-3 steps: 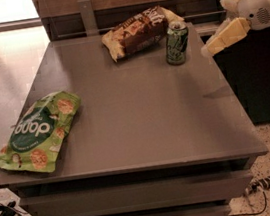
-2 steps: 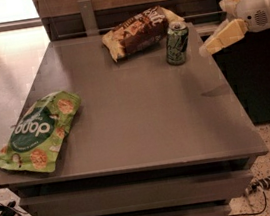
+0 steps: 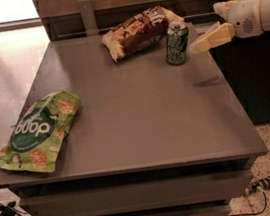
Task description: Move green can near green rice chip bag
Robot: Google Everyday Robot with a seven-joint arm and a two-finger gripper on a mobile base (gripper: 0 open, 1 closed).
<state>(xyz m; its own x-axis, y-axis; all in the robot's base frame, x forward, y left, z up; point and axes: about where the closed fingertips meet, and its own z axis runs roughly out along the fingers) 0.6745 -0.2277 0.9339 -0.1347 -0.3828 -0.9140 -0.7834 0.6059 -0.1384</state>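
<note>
a: where is the gripper point(image 3: 205, 42) hanging?
b: just right of the green can point(image 3: 177, 43), apart from it, carrying nothing. it is standing wide open.
a: how should it be gripping?
b: around the can's middle, keeping it upright and missing the brown-and-yellow snack bag point(image 3: 136, 31) just behind-left of the can.
a: room?
b: open table point(image 3: 136, 115) is stretching from the can to the green rice chip bag point(image 3: 37, 132), lying far front-left at the edge.

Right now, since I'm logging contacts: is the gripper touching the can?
No. The camera view shows the gripper just right of the can, its tip at the can's edge in the picture, but not touching it.
</note>
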